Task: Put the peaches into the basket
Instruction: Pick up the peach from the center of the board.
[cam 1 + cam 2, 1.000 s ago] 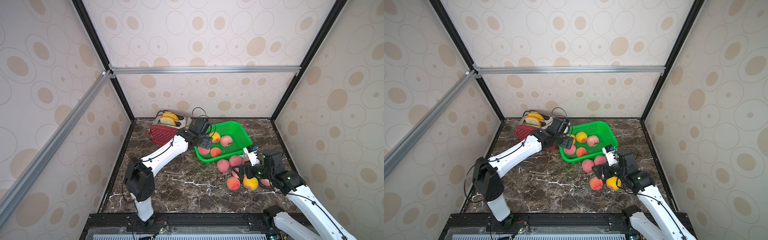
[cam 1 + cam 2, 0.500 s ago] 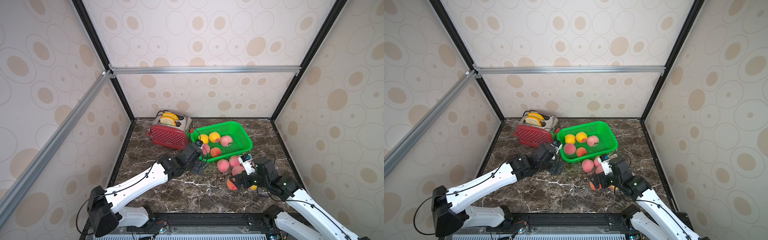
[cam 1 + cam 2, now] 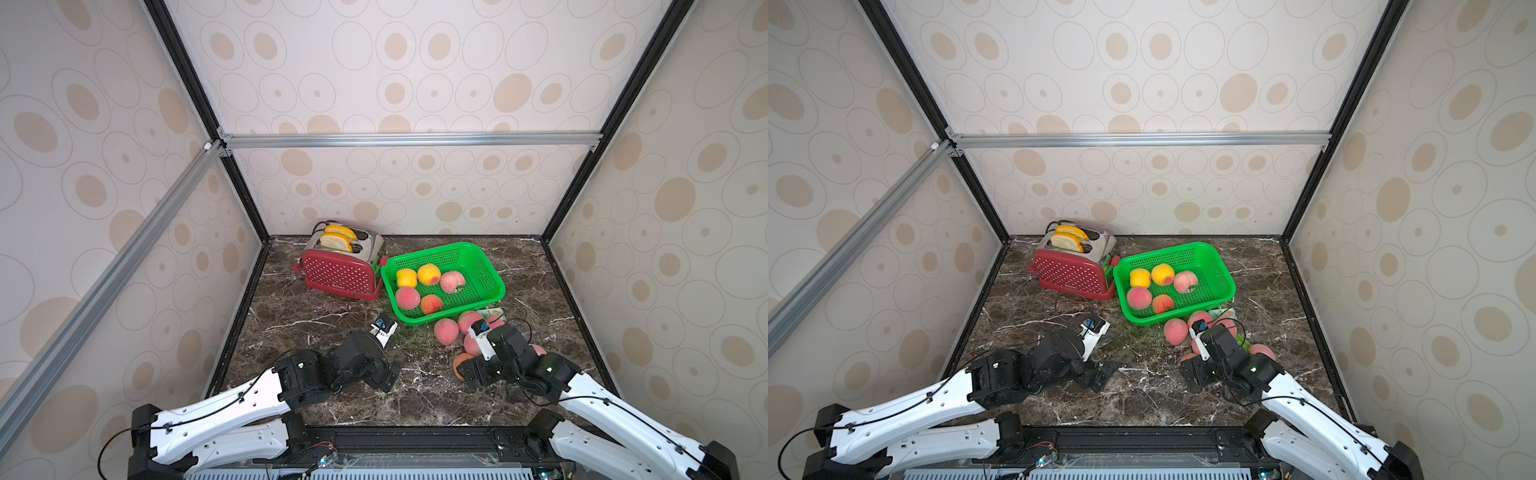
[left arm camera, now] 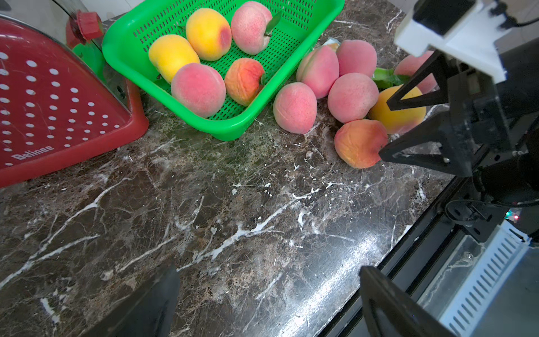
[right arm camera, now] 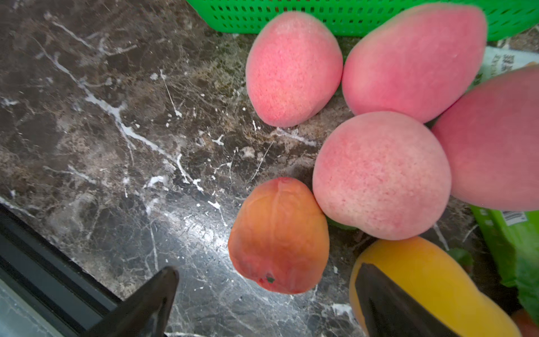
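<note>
Since the job is judged by what lies where, I start with the dark brown, white-veined marble bench (image 3: 316,332) that carries everything. Toward its far edge, left of middle, stands the red, white-dotted metal toaster (image 3: 338,272) with two yellow-crusted bread slices (image 3: 337,239) in its slots. Just beside it, toward the far right corner, sits the bright green perforated plastic basket (image 3: 440,257). Five round, creased peaches (image 3: 407,297) already lie in it: two yellow, two pink, one orange-red.

My left claw (image 4: 268,271) hangs well above bare bench near the front edge, jaws wide apart and holding nothing. My right claw (image 4: 383,131) is low toward the front right, jaws equally wide, gripping nothing. Its wrist view shows the orange-red peach (image 5: 278,236) between the fingers (image 5: 151,303), one finger lying across a yellow peach (image 5: 437,271). Whether a tip touches either fruit I cannot tell.

At least seven peaches sit on the bench, bunched just beside the basket's near right corner: five pink ones (image 4: 294,108), that orange-red one and the yellow one. A green and white packet (image 5: 513,242) lies among them, partly hidden.

I judge the task under halfway done, with five in and seven or more to go. The orange-red fruit looks like my next pick.
</note>
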`<state>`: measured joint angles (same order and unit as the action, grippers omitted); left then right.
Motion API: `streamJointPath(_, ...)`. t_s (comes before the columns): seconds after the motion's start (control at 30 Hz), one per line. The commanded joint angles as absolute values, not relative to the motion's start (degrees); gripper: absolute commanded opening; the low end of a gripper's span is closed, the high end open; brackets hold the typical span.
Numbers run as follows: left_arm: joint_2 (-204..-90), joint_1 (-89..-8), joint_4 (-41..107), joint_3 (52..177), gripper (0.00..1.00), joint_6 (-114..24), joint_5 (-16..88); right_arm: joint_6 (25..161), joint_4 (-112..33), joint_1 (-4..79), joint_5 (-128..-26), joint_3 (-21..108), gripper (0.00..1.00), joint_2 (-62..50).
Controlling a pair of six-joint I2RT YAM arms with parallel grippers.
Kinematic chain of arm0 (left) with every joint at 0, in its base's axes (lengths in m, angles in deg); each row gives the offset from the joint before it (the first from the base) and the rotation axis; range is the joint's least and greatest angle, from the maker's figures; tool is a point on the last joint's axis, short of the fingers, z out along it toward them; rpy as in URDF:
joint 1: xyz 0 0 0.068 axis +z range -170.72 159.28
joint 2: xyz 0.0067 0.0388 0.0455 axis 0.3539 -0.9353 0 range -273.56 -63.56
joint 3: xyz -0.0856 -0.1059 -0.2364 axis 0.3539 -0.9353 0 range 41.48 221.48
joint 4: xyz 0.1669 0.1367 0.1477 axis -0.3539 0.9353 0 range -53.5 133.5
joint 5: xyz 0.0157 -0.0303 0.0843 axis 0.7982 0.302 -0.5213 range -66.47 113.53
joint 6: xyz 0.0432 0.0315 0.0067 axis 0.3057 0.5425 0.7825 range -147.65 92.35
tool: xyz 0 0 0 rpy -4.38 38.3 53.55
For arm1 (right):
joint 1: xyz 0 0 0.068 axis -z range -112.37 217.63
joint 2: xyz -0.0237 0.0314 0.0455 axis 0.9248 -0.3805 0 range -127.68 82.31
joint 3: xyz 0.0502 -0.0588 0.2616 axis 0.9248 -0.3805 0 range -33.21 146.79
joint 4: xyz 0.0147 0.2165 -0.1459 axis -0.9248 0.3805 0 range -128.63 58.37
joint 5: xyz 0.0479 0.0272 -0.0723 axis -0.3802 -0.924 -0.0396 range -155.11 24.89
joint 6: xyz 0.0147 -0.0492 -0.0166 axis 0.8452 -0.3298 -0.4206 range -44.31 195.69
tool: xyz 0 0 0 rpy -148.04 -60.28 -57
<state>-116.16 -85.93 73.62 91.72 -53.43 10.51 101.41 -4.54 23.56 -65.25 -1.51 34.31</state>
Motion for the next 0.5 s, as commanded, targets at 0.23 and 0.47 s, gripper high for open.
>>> streamJointPath(0.23, -116.1, -86.9, 67.5, 89.1, 0.99, -52.9, 14.1, 103.1, -8.2, 22.6, -63.0, -4.7, 0.99, 32.6)
streamJointPath(0.47, -114.4, -87.0, 65.5, 88.2, 0.99, -51.9, 15.0, 103.8, -11.2, 22.4, -64.1, -6.0, 0.93, 30.2)
